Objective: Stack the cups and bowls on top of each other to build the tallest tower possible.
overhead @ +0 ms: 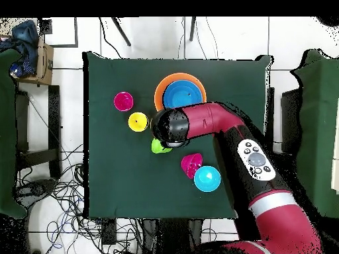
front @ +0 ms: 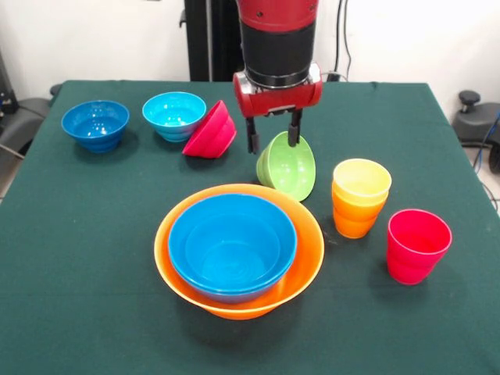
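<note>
Green bowl (front: 287,166), tilted on edge near the middle of the worktop (front: 78,258), its rim near the two fingers of the tool (front: 273,134); the tool is fully open. The bowl's lower edge touches the cloth. The bowl looks light, stiff and glossy, so probably slippery; the thin rim is the sensible hold. The tower (front: 238,248), an orange bowl with a blue bowl nested inside, sits just in front, toward the camera-side edge. In the front view the yellow cup (front: 361,181) sits in the orange cup (front: 355,219), the red cup (front: 417,244) beside them. The overhead view hides the tool under the arm (overhead: 212,122); only a sliver of green bowl shows.
</note>
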